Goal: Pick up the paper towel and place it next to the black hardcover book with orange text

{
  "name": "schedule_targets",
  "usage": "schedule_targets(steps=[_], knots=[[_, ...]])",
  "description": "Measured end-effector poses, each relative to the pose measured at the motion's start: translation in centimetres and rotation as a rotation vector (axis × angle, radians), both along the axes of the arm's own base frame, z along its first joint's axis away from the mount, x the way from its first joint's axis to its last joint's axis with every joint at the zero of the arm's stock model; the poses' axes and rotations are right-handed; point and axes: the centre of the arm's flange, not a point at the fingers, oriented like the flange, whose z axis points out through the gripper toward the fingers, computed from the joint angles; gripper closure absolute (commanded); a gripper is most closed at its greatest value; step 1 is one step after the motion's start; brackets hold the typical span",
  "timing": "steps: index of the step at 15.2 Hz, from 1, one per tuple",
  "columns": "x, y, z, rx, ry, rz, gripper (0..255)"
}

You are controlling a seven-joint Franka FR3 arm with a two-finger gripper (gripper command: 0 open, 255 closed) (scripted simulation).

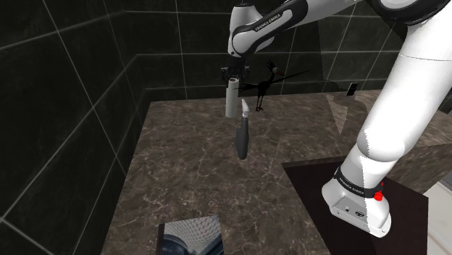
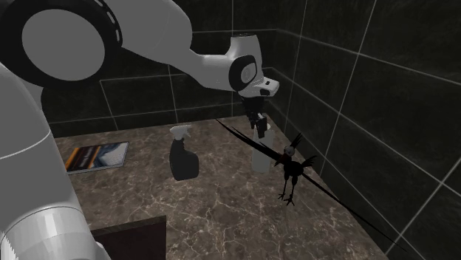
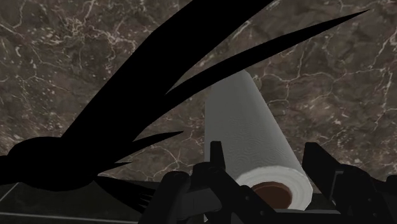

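The paper towel (image 3: 251,121) stands upright on the desk (image 1: 188,166), directly beneath my end effector (image 3: 264,151) — long axis vertical, in line with my approach. I cannot tell whether the end effector is clamped or spread. The book (image 2: 96,156) lies well apart — past the spray bottle (image 2: 182,159).

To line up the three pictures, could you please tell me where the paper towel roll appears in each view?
Shoulder view: the paper towel roll stands upper middle, under the gripper, beyond the spray bottle.
Second exterior view: right of middle, between the spray bottle and the bird figure.
Wrist view: just ahead of the gripper, roll beside the bird's wing.
Shared landmark: the black bird figure.
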Motion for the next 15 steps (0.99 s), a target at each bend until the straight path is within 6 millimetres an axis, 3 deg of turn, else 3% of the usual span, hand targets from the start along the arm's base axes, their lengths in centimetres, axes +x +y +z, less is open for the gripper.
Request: schedule_targets(steps=[6, 15], knots=[[-0.1, 0.0, 0.5, 0.0, 0.001, 0.0, 255], [0.0, 0.1, 5.1, 0.0, 0.0, 0.0, 255]])
